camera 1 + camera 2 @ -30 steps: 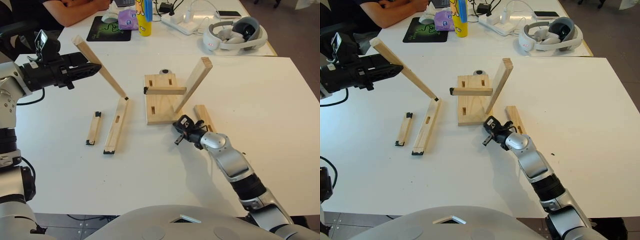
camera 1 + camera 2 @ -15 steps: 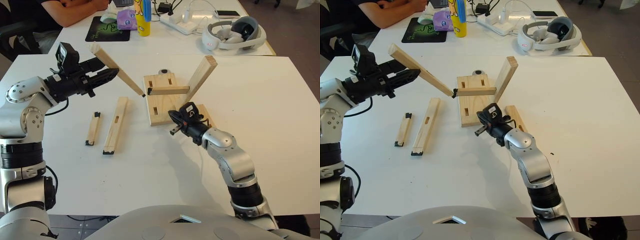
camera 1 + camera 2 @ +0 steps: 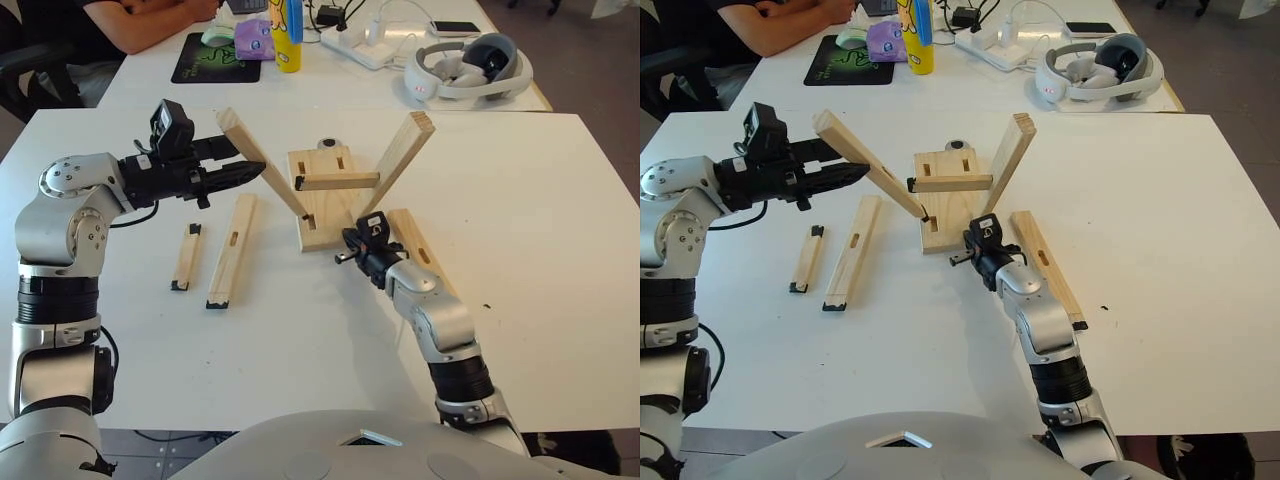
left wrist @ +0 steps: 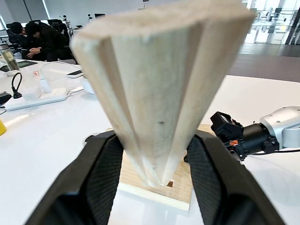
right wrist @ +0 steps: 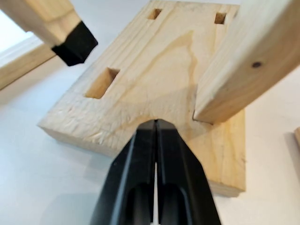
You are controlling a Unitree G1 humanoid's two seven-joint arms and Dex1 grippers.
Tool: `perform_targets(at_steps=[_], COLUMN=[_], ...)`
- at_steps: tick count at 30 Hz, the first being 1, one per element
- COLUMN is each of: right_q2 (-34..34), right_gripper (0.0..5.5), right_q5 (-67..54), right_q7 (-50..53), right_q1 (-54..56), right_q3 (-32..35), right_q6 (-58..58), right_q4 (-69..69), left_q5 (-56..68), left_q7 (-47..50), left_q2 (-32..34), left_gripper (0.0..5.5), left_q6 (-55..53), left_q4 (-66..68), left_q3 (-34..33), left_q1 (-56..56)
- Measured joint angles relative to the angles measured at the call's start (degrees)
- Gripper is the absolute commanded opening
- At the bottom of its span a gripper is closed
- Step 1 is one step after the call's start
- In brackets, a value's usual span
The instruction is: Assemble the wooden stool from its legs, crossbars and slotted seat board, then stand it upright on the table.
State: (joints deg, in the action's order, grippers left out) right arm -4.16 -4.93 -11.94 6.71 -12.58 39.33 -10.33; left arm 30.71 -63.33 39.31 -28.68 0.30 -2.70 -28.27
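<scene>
A wooden leg (image 3: 283, 188) hangs slanted over the seat board (image 3: 325, 232) on the white counter (image 3: 300, 330), clamped by the left gripper (image 3: 245, 170), whose jaws press on its two sides partway along its length. The leg's long axis runs from a bare upper end on the robot's left, high above the counter, down to a black-capped tip (image 5: 75, 44) over the left part of the board. That tip sits close to an open slot (image 5: 103, 82) but apart from it, not seated.

The board lies flat near the middle of the counter. A second leg (image 3: 400, 160) rises from its right side, leaning away to the right, with a crossbar (image 3: 338, 181) reaching from it leftward above the board.

The right gripper (image 3: 347, 256) rests low at the board's near edge, jaws pressed together with nothing between them, its fingertips (image 5: 154, 140) touching or almost touching the wood.

A third leg (image 3: 1045, 265) lies flat just right of the board, partly covered by the right arm. On the left lie a long slotted piece (image 3: 232, 250) and a short bar (image 3: 187, 257), side by side, both pointing roughly away from the robot.

In the left wrist view the held leg blocks most of the board. A small round object (image 3: 328, 143) at the board's far edge is too small to identify.
</scene>
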Motion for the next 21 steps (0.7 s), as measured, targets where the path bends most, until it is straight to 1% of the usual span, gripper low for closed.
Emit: perform_targets(at_steps=[4, 13, 21], right_q2=[-0.1, -1.2, -1.6], right_gripper=[0.00, 0.00, 0.00], right_q5=[0.0, -0.1, -0.1], right_q7=[-0.2, -2.0, -2.7], right_q1=[0.4, 0.9, 1.7], right_q3=[-0.6, -2.0, -2.5], right_q6=[-0.5, -0.7, -0.5], right_q4=[1.1, 1.4, 1.9], left_q5=[-0.4, -2.7, -6.0], left_q7=[-1.0, -1.8, -5.1], left_q2=[0.0, 0.2, 1.7], left_gripper=[2.08, 2.07, 2.07], left_q6=[0.0, 3.6, 6.8], left_q4=[-1.0, -1.6, 3.9], left_q3=[1.3, 2.9, 5.0], left_q1=[0.5, 1.4, -1.3])
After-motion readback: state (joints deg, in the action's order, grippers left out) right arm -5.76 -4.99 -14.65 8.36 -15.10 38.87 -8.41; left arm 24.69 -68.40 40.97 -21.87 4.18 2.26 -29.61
